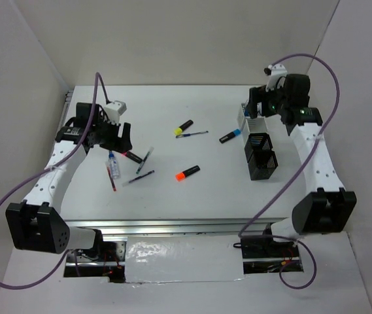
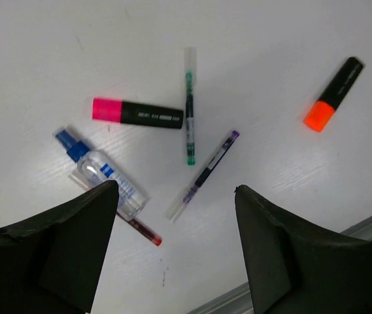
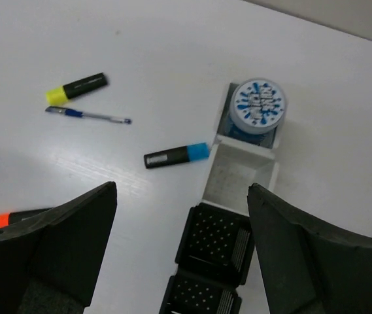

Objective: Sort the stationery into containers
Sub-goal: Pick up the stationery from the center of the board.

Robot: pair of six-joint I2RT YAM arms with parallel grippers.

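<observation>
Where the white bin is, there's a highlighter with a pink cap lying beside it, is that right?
Not quite. The highlighter lying beside the white bin has a blue cap, not a pink one. The right wrist view shows it.

A white surface point(image 1: 205, 196) lay under soft, even light. Behind the surface rose a plain white back wall point(image 1: 192, 39), and white side panels point(image 1: 16, 98) closed it in. Along the surface's near edge ran a metal rail point(image 1: 172, 227), with a strip of silvery foil point(image 1: 186, 258) just below
</observation>
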